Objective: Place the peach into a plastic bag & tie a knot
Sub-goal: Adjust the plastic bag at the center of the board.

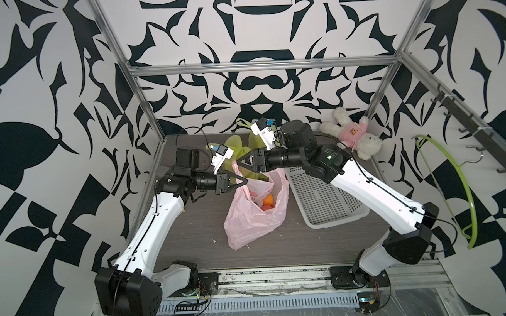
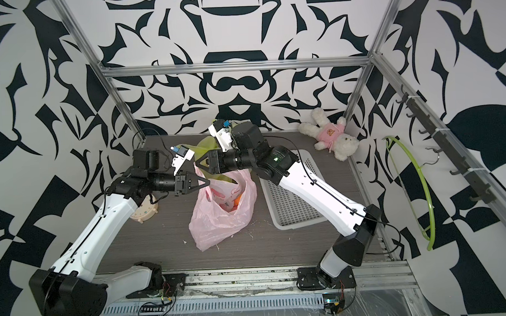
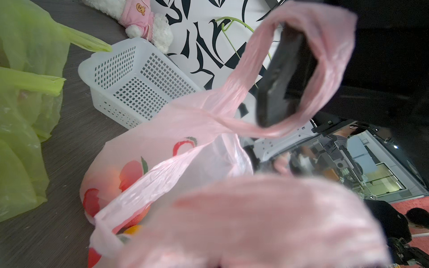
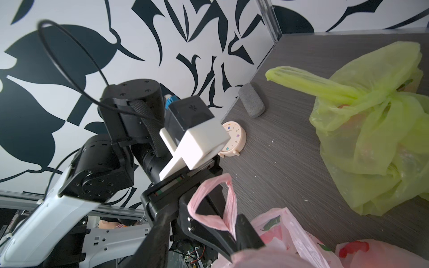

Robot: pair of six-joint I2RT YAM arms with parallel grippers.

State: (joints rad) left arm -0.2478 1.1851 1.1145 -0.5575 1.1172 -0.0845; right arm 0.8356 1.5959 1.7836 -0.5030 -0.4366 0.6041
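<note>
At the middle of the bench [image 1: 190,230], in both top views, a pink plastic bag [image 1: 254,219] sags open with the peach [image 1: 267,200] lying inside it, visible through the mouth. The left end effector [image 1: 246,180] comes in from the left and is clenched on the bag's upper edge. The right end effector [image 1: 237,162] reaches in from the right, just behind it, at the bag's raised handle. A white basket [image 1: 320,202] sits just right of the bag, green bags [image 1: 237,147] lie behind it, and a plush toy [image 1: 352,135] rests in the far right corner. Through the left wrist camera, blurred pink plastic covers the left end effector's own tips. One dark finger [image 3: 285,76] of the right end effector passes through a handle loop [image 3: 336,58], and the peach shows orange-red through the film. Through the right wrist camera, the right end effector's fingers stand apart, released, one threaded into the loop. The left end effector pinches pink plastic, and a clock [image 4: 234,138] stands on the bench beyond the left arm.
</note>
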